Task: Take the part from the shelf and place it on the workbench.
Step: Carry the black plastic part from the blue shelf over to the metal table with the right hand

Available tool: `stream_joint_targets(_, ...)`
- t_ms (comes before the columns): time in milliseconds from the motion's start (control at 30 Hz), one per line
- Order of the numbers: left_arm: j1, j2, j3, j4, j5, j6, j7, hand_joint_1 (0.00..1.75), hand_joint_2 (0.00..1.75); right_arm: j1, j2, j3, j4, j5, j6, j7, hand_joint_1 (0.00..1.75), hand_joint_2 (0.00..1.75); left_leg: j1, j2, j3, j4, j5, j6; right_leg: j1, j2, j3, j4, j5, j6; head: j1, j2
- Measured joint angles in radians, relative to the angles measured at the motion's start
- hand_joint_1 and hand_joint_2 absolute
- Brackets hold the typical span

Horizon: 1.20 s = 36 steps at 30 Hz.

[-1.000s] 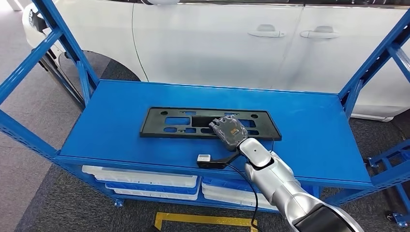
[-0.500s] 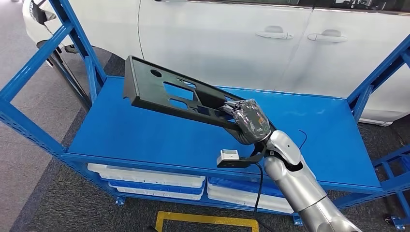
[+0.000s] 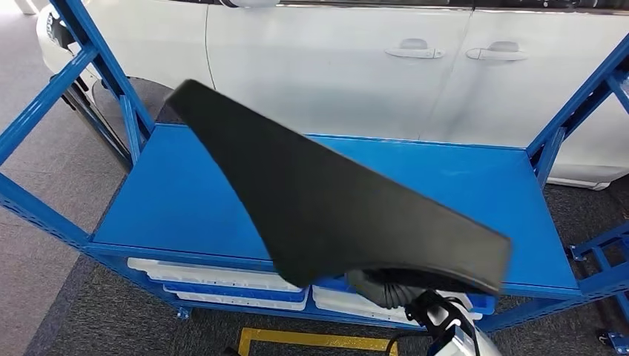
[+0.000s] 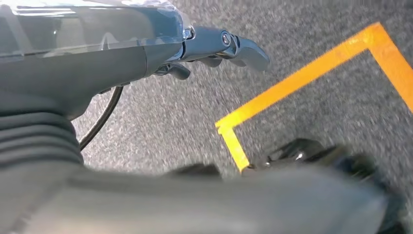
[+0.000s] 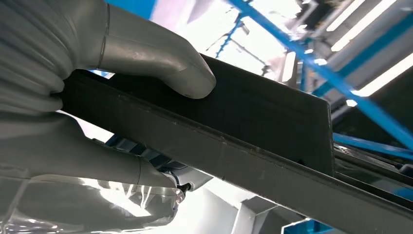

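Plainly, right robot hand (image 5: pixel 73 97) grips the unmarked black part (image 3: pixel 326 208); left robot hand (image 4: pixel 214 48) hangs curled, empty.

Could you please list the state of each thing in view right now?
Part: lifted off the shelf, tilted, held by the right hand.
Right hand: gripping the part, thumb pressed on one face.
Left hand: holds nothing, hangs over the floor; fingers too unclear to call.
Shelf: top surface bare.
Trays: stacked on the lower level.
Car doors: closed.
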Motion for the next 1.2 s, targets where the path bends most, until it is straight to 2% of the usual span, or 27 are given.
stream_joint_targets(67, -0.003, 0.001, 0.000, 0.000, 0.002, 0.015, 0.004, 0.00, 1.75, 0.030, 0.019, 0.013, -0.034, -0.027, 0.034, 0.001, 1.69, 1.75, 0.000, 0.000, 0.064, -0.127, 0.044, 0.008, 0.004, 0.004, 0.001, 0.004, -0.004, 0.007, 0.000, 0.000)
stream_joint_targets(100, -0.005, 0.001, 0.000, 0.000, 0.004, 0.020, 0.004, 0.00, 1.75, 0.042, 0.029, 0.022, -0.043, -0.042, 0.053, 0.003, 1.68, 1.75, -0.001, -0.001, 0.079, -0.159, 0.050, 0.013, 0.005, 0.005, 0.000, 0.006, -0.005, 0.012, 0.000, 0.000)
stream_joint_targets(200, -0.005, 0.000, 0.000, 0.000, 0.010, 0.036, 0.000, 0.00, 1.75, 0.075, 0.057, 0.062, -0.047, -0.104, 0.129, 0.022, 1.68, 1.75, -0.003, -0.002, 0.082, -0.173, 0.051, 0.030, 0.005, 0.006, -0.002, 0.008, -0.006, 0.027, 0.000, 0.000)
stream_joint_targets(233, -0.006, -0.001, 0.000, 0.000, 0.011, 0.041, -0.001, 0.00, 1.75, 0.083, 0.067, 0.082, -0.039, -0.121, 0.149, 0.032, 1.68, 1.75, -0.003, -0.001, 0.084, -0.176, 0.053, 0.036, 0.003, 0.006, -0.005, 0.019, -0.015, 0.033, 0.000, 0.000)
stream_joint_targets(300, -0.009, -0.002, 0.000, 0.000, 0.008, 0.051, -0.001, 0.00, 1.75, 0.096, 0.086, 0.127, -0.007, -0.130, 0.162, 0.044, 1.68, 1.75, 0.000, 0.000, 0.085, -0.181, 0.057, 0.045, 0.000, 0.006, -0.039, 0.097, -0.066, 0.042, 0.000, 0.000)
stream_joint_targets(367, -0.009, -0.002, 0.000, 0.000, 0.000, 0.061, 0.004, 0.00, 1.75, 0.108, 0.097, 0.172, 0.036, -0.124, 0.156, 0.043, 1.68, 1.75, -0.001, 0.001, 0.083, -0.181, 0.058, 0.047, -0.002, 0.006, -0.103, 0.234, -0.130, 0.047, 0.000, 0.000)
stream_joint_targets(400, -0.008, -0.002, 0.000, 0.000, -0.002, 0.065, 0.007, 0.00, 1.75, 0.115, 0.100, 0.195, 0.056, -0.120, 0.152, 0.040, 1.68, 1.75, -0.002, 0.001, 0.082, -0.180, 0.058, 0.048, -0.003, 0.006, -0.126, 0.283, -0.145, 0.048, 0.000, 0.000)
stream_joint_targets(433, -0.007, -0.002, 0.000, 0.000, -0.002, 0.068, 0.010, 0.00, 1.75, 0.120, 0.101, 0.216, 0.072, -0.118, 0.147, 0.037, 1.68, 1.75, -0.003, 0.001, 0.081, -0.180, 0.058, 0.048, -0.003, 0.006, -0.132, 0.297, -0.140, 0.047, 0.000, 0.000)
stream_joint_targets(467, -0.006, -0.002, 0.000, 0.000, 0.001, 0.070, 0.010, 0.00, 1.75, 0.123, 0.101, 0.234, 0.084, -0.116, 0.142, 0.035, 1.68, 1.75, -0.003, 0.000, 0.082, -0.179, 0.058, 0.047, -0.004, 0.006, -0.118, 0.270, -0.116, 0.044, 0.000, 0.000)
stream_joint_targets(533, -0.006, -0.004, 0.000, 0.000, 0.011, 0.070, 0.014, 0.00, 1.75, 0.126, 0.101, 0.258, 0.100, -0.115, 0.133, 0.032, 1.68, 1.75, -0.005, -0.001, 0.084, -0.178, 0.057, 0.046, -0.001, 0.006, -0.047, 0.129, -0.050, 0.033, 0.000, 0.000)
stream_joint_targets(567, -0.006, -0.005, 0.000, 0.000, 0.015, 0.070, 0.017, 0.00, 1.75, 0.126, 0.101, 0.265, 0.106, -0.115, 0.130, 0.030, 1.68, 1.75, -0.007, -0.001, 0.084, -0.177, 0.057, 0.044, 0.002, 0.006, -0.016, 0.066, -0.029, 0.027, 0.000, 0.000)
stream_joint_targets(600, -0.007, -0.006, 0.001, 0.000, 0.020, 0.068, 0.020, 0.00, 1.75, 0.126, 0.101, 0.271, 0.111, -0.115, 0.128, 0.028, 1.68, 1.75, -0.008, -0.001, 0.084, -0.177, 0.057, 0.040, 0.005, 0.005, 0.003, 0.025, -0.017, 0.022, 0.000, 0.000)
stream_joint_targets(633, -0.008, -0.006, 0.001, 0.000, 0.025, 0.065, 0.024, 0.00, 1.75, 0.128, 0.100, 0.277, 0.116, -0.115, 0.127, 0.027, 1.68, 1.75, -0.008, -0.001, 0.083, -0.177, 0.057, 0.035, 0.008, 0.005, 0.010, 0.009, -0.017, 0.019, 0.000, 0.000)
stream_joint_targets(700, -0.010, -0.006, 0.005, 0.000, 0.040, 0.052, 0.030, 0.00, 1.75, 0.131, 0.100, 0.285, 0.127, -0.114, 0.127, 0.025, 1.68, 1.75, -0.008, 0.000, 0.083, -0.178, 0.057, 0.022, 0.008, 0.005, 0.010, 0.003, -0.012, 0.012, 0.000, 0.000)
stream_joint_targets(767, -0.011, -0.005, 0.012, 0.000, 0.055, 0.035, 0.037, 0.00, 1.75, 0.133, 0.101, 0.292, 0.137, -0.114, 0.129, 0.024, 1.68, 1.75, -0.006, 0.000, 0.073, -0.151, 0.034, 0.012, 0.003, 0.003, 0.016, -0.009, -0.003, 0.001, 0.000, 0.000)
stream_joint_targets(867, -0.010, -0.005, 0.025, 0.000, 0.070, 0.011, 0.043, 0.00, 1.75, 0.132, 0.101, 0.300, 0.153, -0.120, 0.133, 0.030, 1.68, 1.75, -0.003, 0.000, 0.009, 0.006, -0.064, 0.000, 0.002, -0.001, 0.015, -0.013, 0.005, -0.008, 0.000, 0.000)
stream_joint_targets(900, -0.010, -0.005, 0.028, 0.000, 0.072, 0.006, 0.044, 0.00, 1.75, 0.133, 0.101, 0.302, 0.156, -0.121, 0.134, 0.032, 1.68, 1.75, -0.003, 0.000, -0.009, 0.047, -0.086, -0.002, 0.003, -0.001, 0.013, -0.012, 0.005, -0.009, 0.000, 0.000)
stream_joint_targets(933, -0.009, -0.005, 0.029, 0.000, 0.072, 0.004, 0.044, 0.00, 1.75, 0.133, 0.101, 0.302, 0.158, -0.122, 0.134, 0.034, 1.68, 1.75, -0.002, 0.000, -0.017, 0.068, -0.096, -0.004, 0.003, -0.001, 0.012, -0.012, 0.006, -0.009, 0.000, 0.000)
stream_joint_targets(1033, -0.009, -0.004, 0.030, 0.000, 0.073, 0.003, 0.044, 0.00, 1.75, 0.133, 0.101, 0.302, 0.159, -0.122, 0.135, 0.035, 1.68, 1.75, -0.002, 0.000, -0.020, 0.075, -0.099, -0.004, 0.003, -0.001, 0.012, -0.012, 0.006, -0.009, 0.000, 0.000)
stream_joint_targets(1133, -0.006, -0.004, 0.033, 0.000, 0.077, -0.002, 0.046, 0.00, 1.75, 0.133, 0.101, 0.305, 0.169, -0.125, 0.137, 0.040, 1.68, 1.75, -0.001, 0.001, -0.031, 0.106, -0.104, -0.006, 0.003, -0.001, 0.008, -0.008, 0.006, -0.009, 0.000, 0.000)
stream_joint_targets(1167, -0.005, -0.004, 0.036, 0.000, 0.078, -0.006, 0.048, 0.00, 1.75, 0.133, 0.101, 0.306, 0.175, -0.128, 0.141, 0.044, 1.68, 1.75, 0.001, 0.001, -0.012, 0.078, -0.083, -0.008, 0.003, -0.001, 0.004, -0.003, 0.006, -0.008, 0.000, 0.000)
stream_joint_targets(1200, -0.003, -0.004, 0.039, 0.000, 0.080, -0.010, 0.050, 0.00, 1.75, 0.132, 0.102, 0.309, 0.183, -0.132, 0.145, 0.051, 1.68, 1.75, 0.002, 0.000, 0.022, 0.014, -0.052, -0.003, 0.004, 0.000, -0.004, 0.006, 0.006, -0.003, 0.000, 0.000)
